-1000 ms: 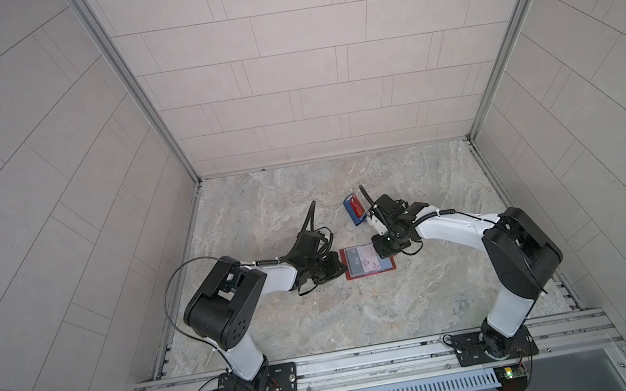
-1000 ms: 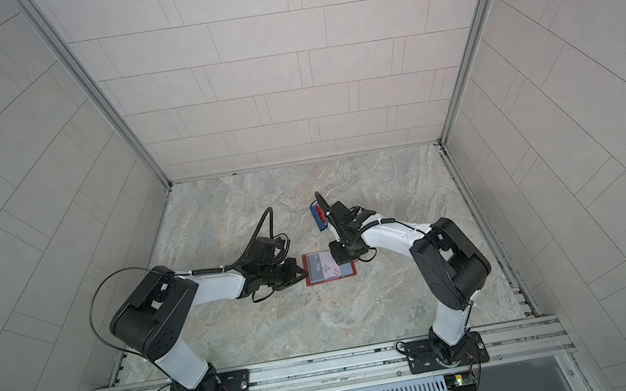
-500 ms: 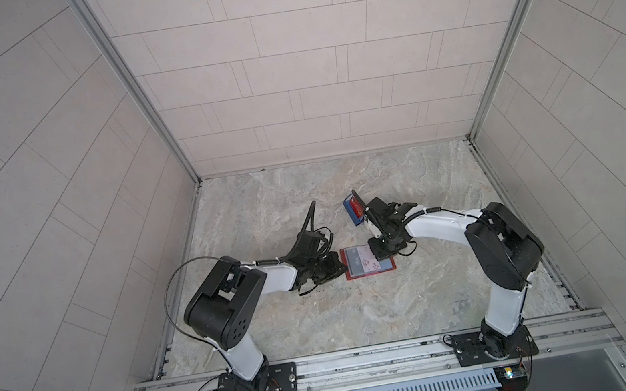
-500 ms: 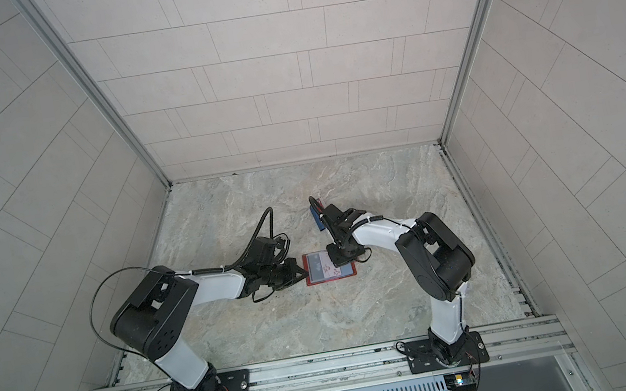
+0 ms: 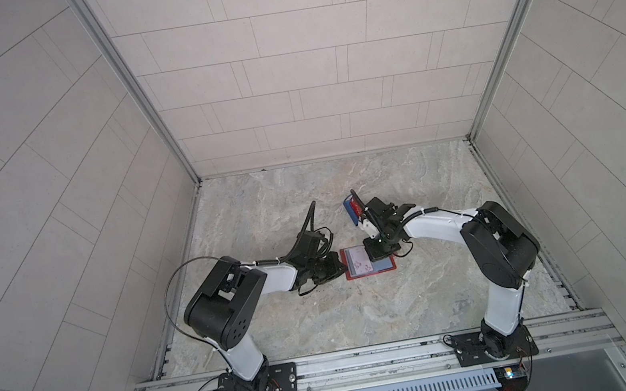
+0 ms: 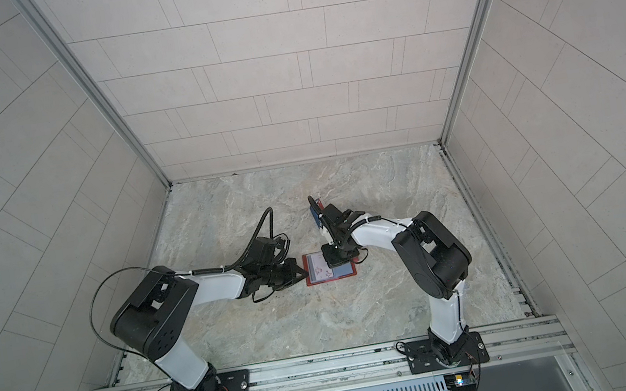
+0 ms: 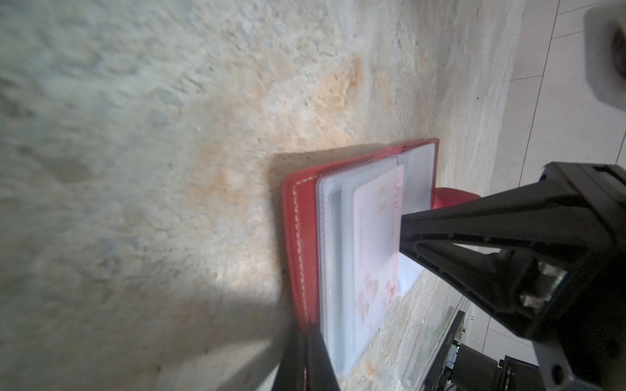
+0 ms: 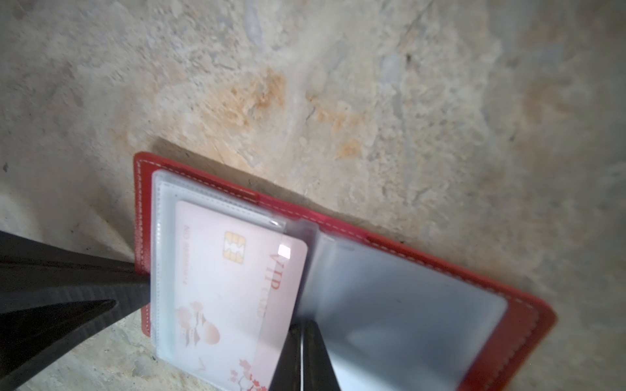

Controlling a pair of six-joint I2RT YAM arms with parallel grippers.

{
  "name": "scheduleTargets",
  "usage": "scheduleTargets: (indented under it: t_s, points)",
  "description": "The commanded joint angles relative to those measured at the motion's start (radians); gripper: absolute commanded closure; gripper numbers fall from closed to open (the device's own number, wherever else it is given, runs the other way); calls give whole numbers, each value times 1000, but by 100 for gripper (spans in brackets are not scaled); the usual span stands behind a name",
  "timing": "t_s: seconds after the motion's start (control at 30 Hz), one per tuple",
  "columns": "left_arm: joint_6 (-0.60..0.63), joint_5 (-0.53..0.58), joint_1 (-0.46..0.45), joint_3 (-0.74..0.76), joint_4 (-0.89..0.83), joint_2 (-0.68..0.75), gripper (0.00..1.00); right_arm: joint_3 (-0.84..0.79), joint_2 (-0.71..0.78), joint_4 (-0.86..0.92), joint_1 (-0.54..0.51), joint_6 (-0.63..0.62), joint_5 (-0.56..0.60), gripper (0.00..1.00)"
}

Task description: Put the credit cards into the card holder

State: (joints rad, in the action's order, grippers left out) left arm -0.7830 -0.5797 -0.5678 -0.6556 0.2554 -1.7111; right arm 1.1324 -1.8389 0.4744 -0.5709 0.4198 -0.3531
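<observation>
Right wrist view is showing what both top views are leaving too small to read: a pale card [image 8: 233, 287] with a chip and red VIP lettering is sitting partly inside a clear sleeve [image 8: 406, 304] of the open card holder [image 8: 526, 325], which is lying flat near the middle of the table [image 5: 321, 321]. The jaws of the right gripper [image 8: 300, 325] are resting pressed together on that sleeve, beside the card. The jaws of the left gripper [image 7: 310, 331] are sitting pressed together at the holder's edge facing the table's left edge; whether the cover is caught between them is hard to make out. Only the top views are showing a blue stand [image 5: 348, 206] carrying a red card [image 5: 356, 210], toward the far edge.
</observation>
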Motion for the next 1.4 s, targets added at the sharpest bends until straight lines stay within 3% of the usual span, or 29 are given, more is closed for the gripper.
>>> scheduleTargets:
  t_s: [0.0, 0.47, 1.07, 1.37]
  points:
    - [3, 5, -1, 7, -16, -20, 100, -30, -21, -14, -8, 10, -49, 93]
    - [6, 1, -1, -1, -23, -22, 100, -68, 42, -109, -6, 33, -177, 91]
    - [104, 58, -1, -80, -239, 56, 100, -62, 245, 157, 13, -58, 268, 55]
    - [115, 72, -1, -100, -279, 79, 100, -66, 191, 177, 14, -76, 246, 50]
